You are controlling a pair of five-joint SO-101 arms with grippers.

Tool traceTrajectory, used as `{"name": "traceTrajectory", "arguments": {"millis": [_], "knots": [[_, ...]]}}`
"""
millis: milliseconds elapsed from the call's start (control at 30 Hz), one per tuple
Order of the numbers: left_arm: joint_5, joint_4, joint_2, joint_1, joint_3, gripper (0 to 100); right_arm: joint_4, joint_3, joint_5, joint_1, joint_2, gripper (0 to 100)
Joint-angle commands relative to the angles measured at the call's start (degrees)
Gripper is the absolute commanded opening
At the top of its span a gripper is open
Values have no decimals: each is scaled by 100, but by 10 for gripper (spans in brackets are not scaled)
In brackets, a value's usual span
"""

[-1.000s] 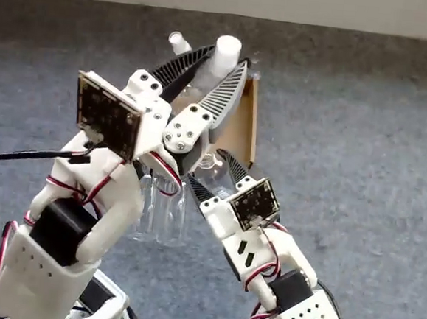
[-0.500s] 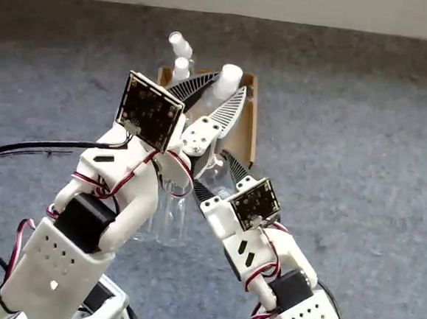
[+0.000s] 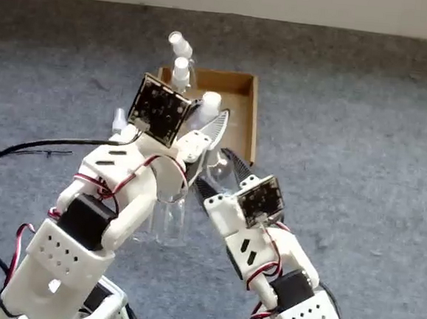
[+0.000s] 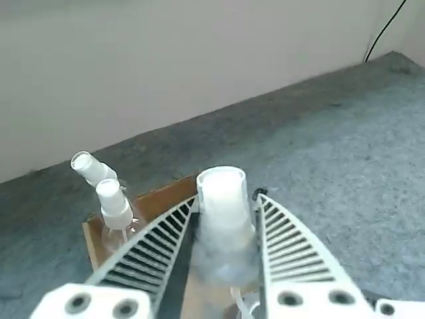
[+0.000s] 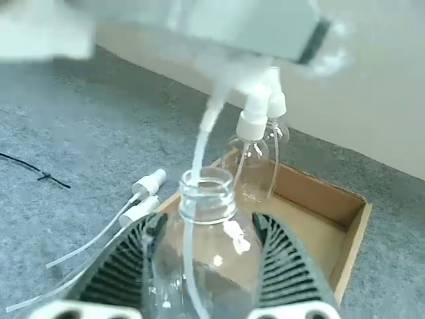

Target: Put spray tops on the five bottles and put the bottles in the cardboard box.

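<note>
Left arm has swung down and inward over the last second; the spray top it carries, earlier high above the far rim of the cardboard box (image 3: 244,117), now sits lower, over the box. Right arm unchanged.

Left gripper (image 4: 226,199): fingers closed narrowly on the white spray top (image 4: 220,183), one ribbed finger on each side of its collar, nozzle end up.

Right gripper (image 5: 209,226): fingers clamped around the shoulders of a clear bottle (image 5: 206,266). The bottle is upright with its neck open, just in front of the box's near edge.

The spray top's thin tube (image 5: 201,143) hangs down and passes into the bottle's open neck. The head above is blurred in the right wrist view. The top is above the neck, not yet seated.

Two capped bottles (image 5: 255,156) stand upright, touching, at the box's far corner; the right wrist view places them inside it. Both carry white tops.

Two loose spray tops (image 5: 147,183) with trailing tubes lie on the grey carpet (image 3: 363,142), just outside the box's side wall.

More clear bottles (image 3: 168,219) stand on the carpet on the near side of the box, partly hidden by the left arm; count not readable.
</note>
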Motion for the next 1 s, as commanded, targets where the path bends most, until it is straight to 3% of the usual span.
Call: {"name": "traceTrajectory", "arguments": {"millis": [0, 367, 667, 967], "knots": [[-35, 475, -400, -154, -31, 188, -101, -84, -369, 321, -92, 4], [-563, 712, -488, 119, -567, 196, -101, -31, -352, 303, -84, 4], [-589, 677, -13, -558, -1174, 196, -101, -31, -360, 303, -84, 4], [-949, 967, 576, -13, -1121, 196, -101, -31, -360, 303, -84, 4]]}}
